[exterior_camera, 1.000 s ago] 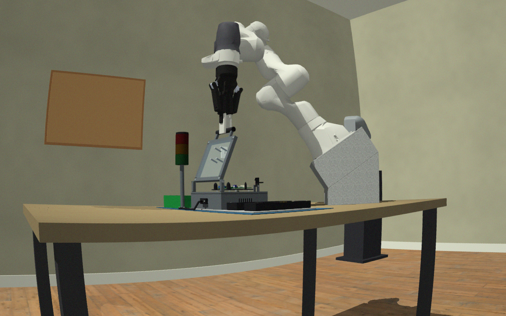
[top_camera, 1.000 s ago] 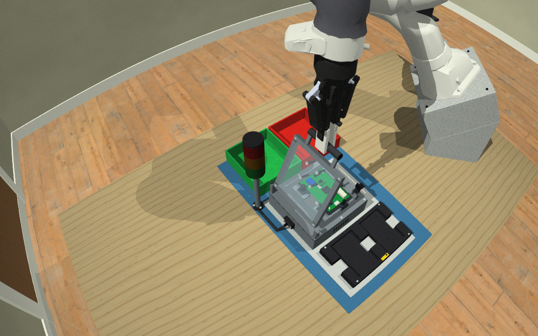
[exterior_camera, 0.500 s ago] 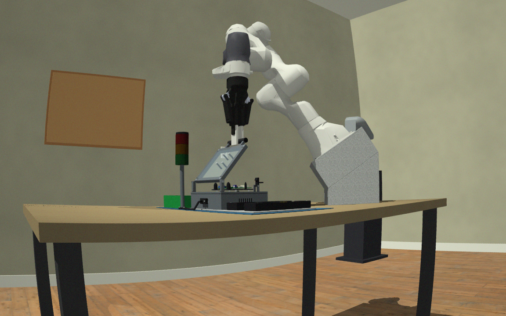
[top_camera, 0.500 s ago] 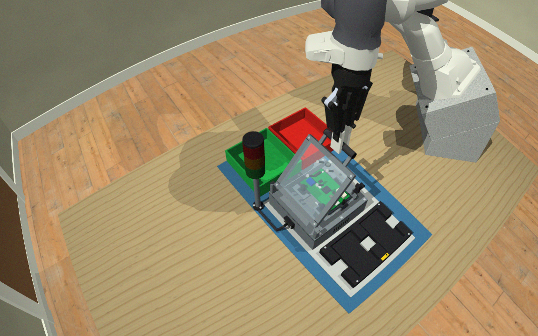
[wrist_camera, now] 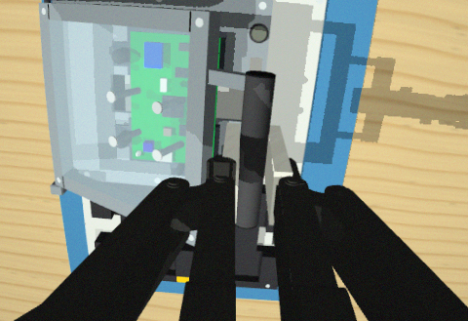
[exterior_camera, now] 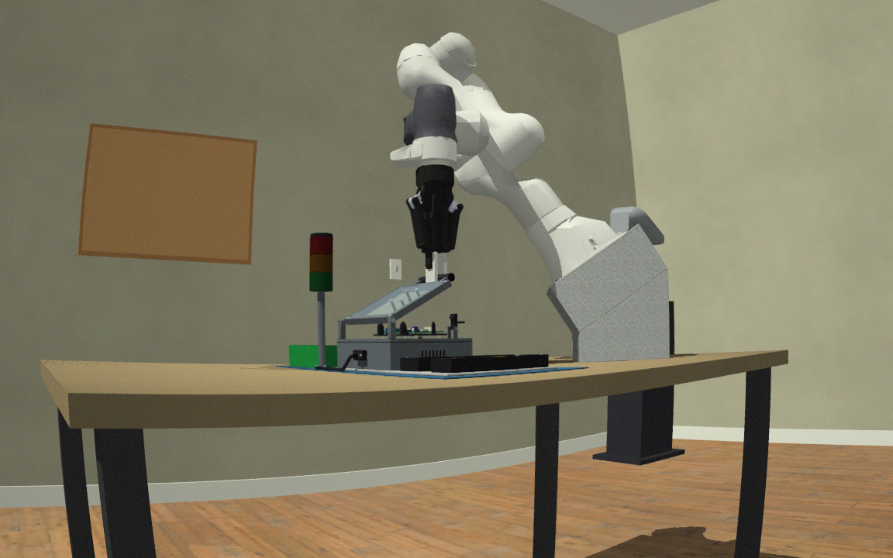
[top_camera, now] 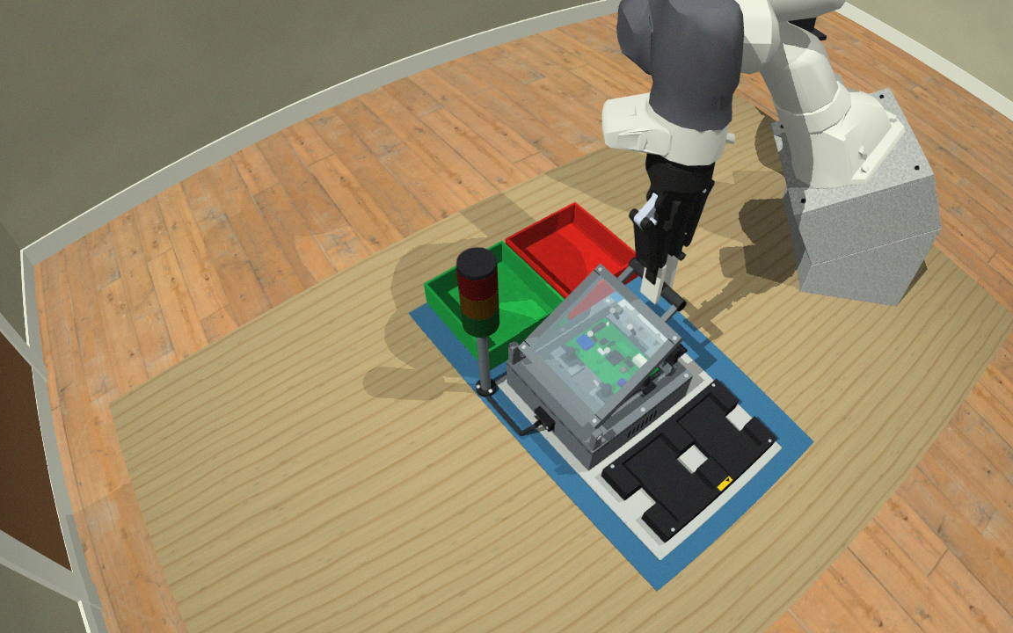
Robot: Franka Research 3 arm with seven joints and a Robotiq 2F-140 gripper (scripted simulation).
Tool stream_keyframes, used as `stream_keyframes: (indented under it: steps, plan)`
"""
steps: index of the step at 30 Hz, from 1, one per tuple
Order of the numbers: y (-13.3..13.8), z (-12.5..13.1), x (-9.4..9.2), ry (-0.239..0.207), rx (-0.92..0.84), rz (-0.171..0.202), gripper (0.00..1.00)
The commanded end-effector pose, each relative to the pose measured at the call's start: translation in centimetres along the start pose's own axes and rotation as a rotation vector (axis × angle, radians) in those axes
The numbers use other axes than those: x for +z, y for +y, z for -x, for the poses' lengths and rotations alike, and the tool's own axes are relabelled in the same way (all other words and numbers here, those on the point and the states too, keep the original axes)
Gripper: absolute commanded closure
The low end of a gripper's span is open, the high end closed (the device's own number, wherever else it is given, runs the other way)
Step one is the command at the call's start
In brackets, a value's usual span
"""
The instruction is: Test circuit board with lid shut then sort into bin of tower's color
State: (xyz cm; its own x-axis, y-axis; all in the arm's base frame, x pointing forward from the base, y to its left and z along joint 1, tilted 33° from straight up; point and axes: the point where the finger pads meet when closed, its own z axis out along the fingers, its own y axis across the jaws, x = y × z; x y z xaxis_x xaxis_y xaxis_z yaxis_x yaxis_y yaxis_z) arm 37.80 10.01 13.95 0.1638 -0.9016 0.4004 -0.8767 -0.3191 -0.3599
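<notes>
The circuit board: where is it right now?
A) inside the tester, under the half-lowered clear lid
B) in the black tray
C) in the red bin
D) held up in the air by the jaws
A: the green circuit board shows through the tilted lid on the tester; the gripper grips only the lid's handle.

Counts: two bins, one green bin (top_camera: 447, 297) and one red bin (top_camera: 550, 243). One signal tower (top_camera: 477, 287). One tester (top_camera: 565, 425) with one lid (top_camera: 573, 315). One circuit board (top_camera: 601, 361). One tray (top_camera: 691, 464), two pockets. One blue mat (top_camera: 777, 440). One arm.
</notes>
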Motion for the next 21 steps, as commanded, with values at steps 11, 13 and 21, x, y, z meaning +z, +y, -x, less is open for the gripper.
stream_keyframes:
  steps: [11, 13, 21]
  plan:
    - [1.3, 0.0, 3.4, 0.000, 0.029, -0.004, 1.00]
    - [1.5, 0.0, 3.8, 0.000, 0.029, -0.003, 1.00]
    - [1.8, 0.0, 5.2, -0.001, 0.029, -0.003, 1.00]
